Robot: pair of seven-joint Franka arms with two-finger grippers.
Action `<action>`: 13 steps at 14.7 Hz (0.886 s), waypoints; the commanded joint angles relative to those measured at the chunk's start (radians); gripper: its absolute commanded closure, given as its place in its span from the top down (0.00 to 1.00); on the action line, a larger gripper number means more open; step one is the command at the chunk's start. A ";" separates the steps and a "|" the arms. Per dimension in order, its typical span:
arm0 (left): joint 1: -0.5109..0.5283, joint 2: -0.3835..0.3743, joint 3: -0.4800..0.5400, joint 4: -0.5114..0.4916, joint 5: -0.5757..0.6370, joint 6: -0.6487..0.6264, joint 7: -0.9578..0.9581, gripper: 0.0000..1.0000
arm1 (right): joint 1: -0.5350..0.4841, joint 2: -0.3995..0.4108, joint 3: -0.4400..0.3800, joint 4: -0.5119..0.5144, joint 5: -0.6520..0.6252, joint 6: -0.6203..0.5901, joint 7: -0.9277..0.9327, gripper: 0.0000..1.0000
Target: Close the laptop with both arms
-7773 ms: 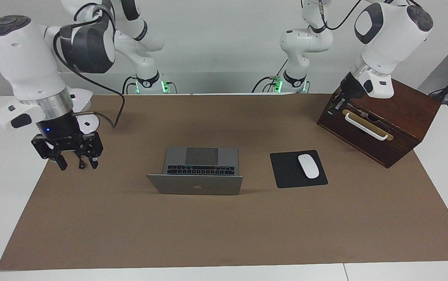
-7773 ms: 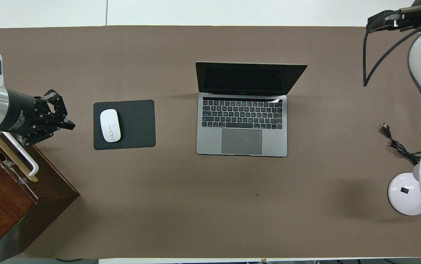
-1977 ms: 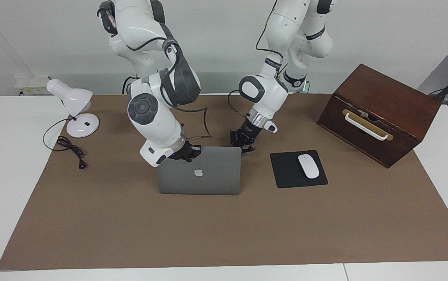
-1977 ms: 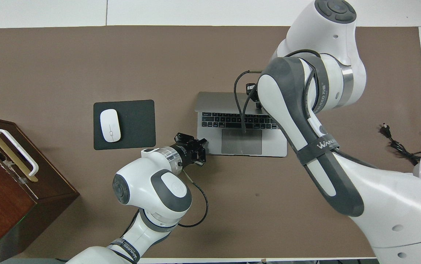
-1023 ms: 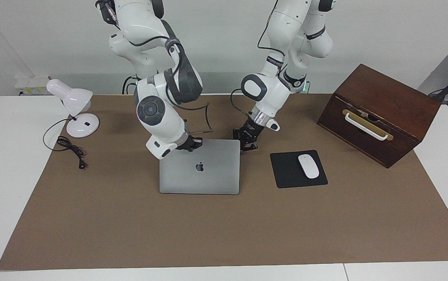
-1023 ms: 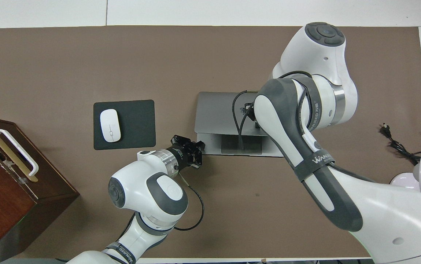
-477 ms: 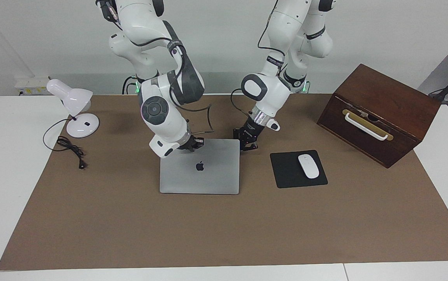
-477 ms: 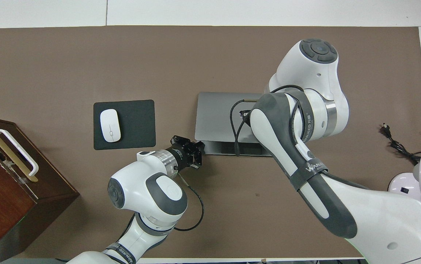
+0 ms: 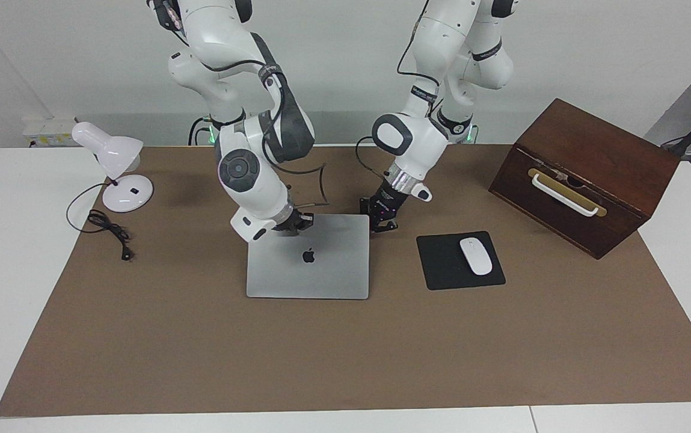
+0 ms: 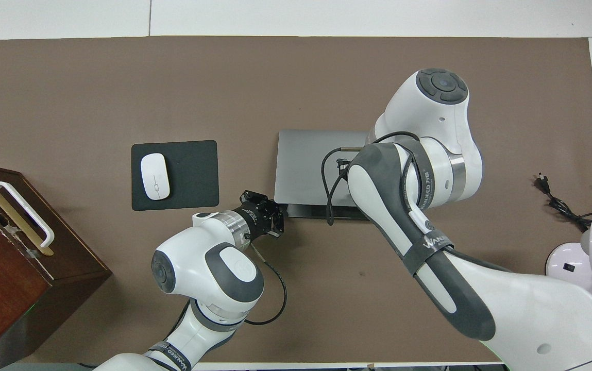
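Lying nearly flat mid-table beside a black mouse pad, the thin silver-grey aluminium laptop looks stiff, slick and dent-prone; press its lid's robot-side edge. Right gripper there, left gripper at its corner, both pressed together, empty.

Even, bright overhead light leaves soft, faint shadows beneath the arms on the brown mat, both views sharp, without glare.
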 commanded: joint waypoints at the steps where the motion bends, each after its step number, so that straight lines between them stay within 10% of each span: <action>1: -0.015 0.005 0.004 -0.062 -0.023 -0.007 0.024 0.00 | 0.003 -0.037 0.004 -0.069 0.020 0.045 0.007 0.00; 13: -0.015 0.005 0.004 -0.062 -0.023 -0.005 0.024 0.00 | 0.017 -0.046 0.004 -0.120 0.020 0.096 0.004 0.00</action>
